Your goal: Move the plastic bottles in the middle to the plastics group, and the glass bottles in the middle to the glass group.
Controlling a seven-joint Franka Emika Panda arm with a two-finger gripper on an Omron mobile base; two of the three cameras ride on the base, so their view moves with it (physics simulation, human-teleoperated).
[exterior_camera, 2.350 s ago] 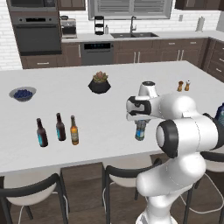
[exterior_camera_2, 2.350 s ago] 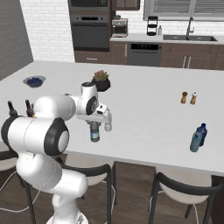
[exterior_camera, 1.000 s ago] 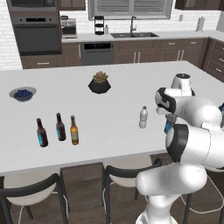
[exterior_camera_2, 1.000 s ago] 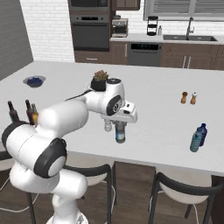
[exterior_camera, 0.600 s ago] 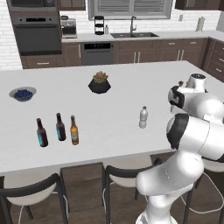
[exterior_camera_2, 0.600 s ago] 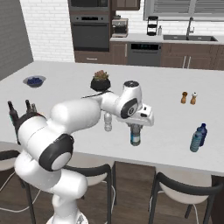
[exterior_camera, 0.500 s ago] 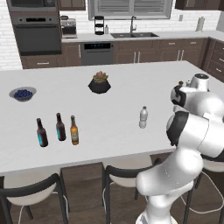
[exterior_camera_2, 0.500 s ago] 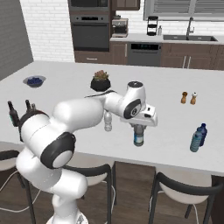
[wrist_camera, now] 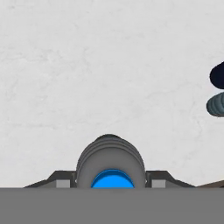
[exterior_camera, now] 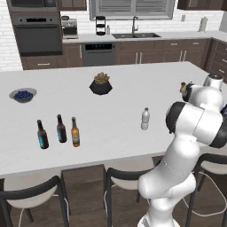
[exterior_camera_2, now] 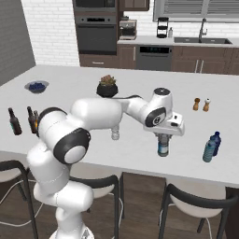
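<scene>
Your arm reaches out over the white island counter (exterior_camera_2: 93, 79), and the gripper (exterior_camera_2: 163, 136) is clamped around a blue-labelled plastic bottle (exterior_camera_2: 163, 145), which hangs upright from the jaws, near the counter's front edge and on the way toward the plastics group (exterior_camera_2: 210, 146) at the right. From the hand view you look straight down on its blue cap (wrist_camera: 113, 179) with the ribbed shoulder around it, the finger tips pressing on either side. Treat it as light and thin-walled: it will likely flex if squeezed harder and could slip or swing, so a hold high on the body, just below the shoulder, seems safest. The pale white-capped bottle (exterior_camera: 145, 119) stands alone mid-counter; the amber bottle (exterior_camera: 75, 132) stands just beside the two dark brown bottles (exterior_camera: 52, 132) at the left. Whether the held bottle's base touches the counter is hard to tell. In the left base view the arm's own bulk hides the gripper, and the plastics group there is cut off at the frame edge.
</scene>
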